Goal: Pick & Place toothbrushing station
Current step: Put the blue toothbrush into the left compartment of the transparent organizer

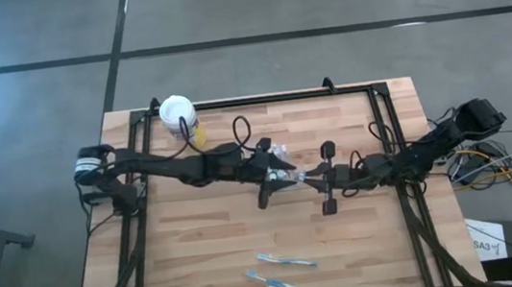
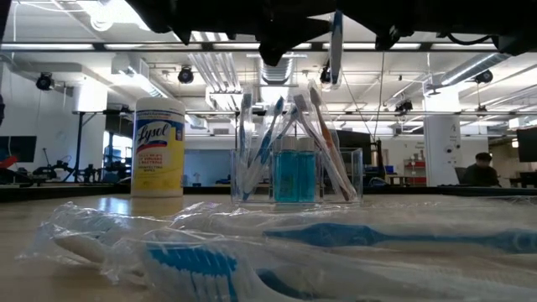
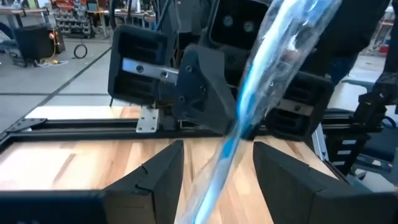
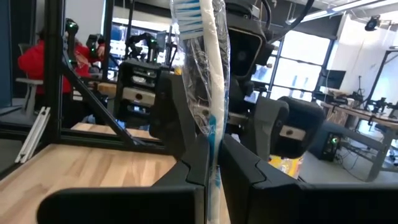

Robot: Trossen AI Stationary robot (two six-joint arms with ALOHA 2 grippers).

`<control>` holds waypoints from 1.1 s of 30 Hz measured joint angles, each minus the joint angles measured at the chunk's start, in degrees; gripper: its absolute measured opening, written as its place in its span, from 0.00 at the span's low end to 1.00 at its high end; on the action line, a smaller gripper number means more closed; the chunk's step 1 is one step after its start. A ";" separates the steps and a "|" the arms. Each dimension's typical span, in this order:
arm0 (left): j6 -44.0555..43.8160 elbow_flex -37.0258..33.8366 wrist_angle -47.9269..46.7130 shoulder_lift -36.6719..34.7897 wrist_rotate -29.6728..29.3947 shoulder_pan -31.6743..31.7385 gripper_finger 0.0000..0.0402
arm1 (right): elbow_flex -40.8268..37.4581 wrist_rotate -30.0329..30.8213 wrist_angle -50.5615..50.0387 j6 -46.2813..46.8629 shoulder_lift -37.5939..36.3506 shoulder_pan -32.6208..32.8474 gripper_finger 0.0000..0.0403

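A wrapped blue-and-white toothbrush [image 4: 208,81] stands upright in the air over the table's middle, with my right gripper [image 4: 211,171] shut on it. My left gripper [image 3: 217,180] faces it from the table's left, open. Its fingers stand on either side of the brush's lower handle [image 3: 214,174], and no touch shows. In the high view the two grippers [image 1: 291,175] [image 1: 310,178] meet tip to tip. Below them a clear holder [image 2: 295,172] with several toothbrushes and blue tubes stands on the table. More wrapped toothbrushes [image 1: 284,261] lie near the front edge. My right gripper pinches the toothbrush's handle [image 4: 212,146] through its clear wrapper between its two fingers. The fingers come level from the table's right and lie across the brush. The brush stands about upright, bristle head [image 4: 186,12] up, lifted clear of the table.
A yellow Lysol canister [image 1: 178,114] with a white lid stands at the far left. A black frame [image 1: 260,98] runs around the tabletop. Bare wood lies between the grippers and the toothbrushes at the front. A person in red [image 4: 37,62] sits beyond the table.
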 joint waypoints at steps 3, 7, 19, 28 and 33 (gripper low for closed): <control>-0.14 0.56 -0.30 1.00 0.96 0.00 0.49 | -0.02 0.09 -0.03 0.01 -0.01 -0.04 0.04; -0.13 1.42 0.00 1.78 1.42 -0.09 0.49 | 0.04 0.10 -0.05 0.02 -0.02 -0.04 0.04; 1.02 1.50 -0.12 1.83 2.16 -0.15 0.38 | 0.04 0.11 -0.07 0.17 0.00 -0.41 0.04; 1.93 1.50 0.15 1.83 2.45 -0.13 0.18 | 0.06 0.00 -0.16 1.08 0.00 -0.94 0.04; 3.51 1.50 0.45 1.83 2.45 -0.13 0.10 | 0.07 -0.04 -0.12 1.08 0.00 -0.90 0.04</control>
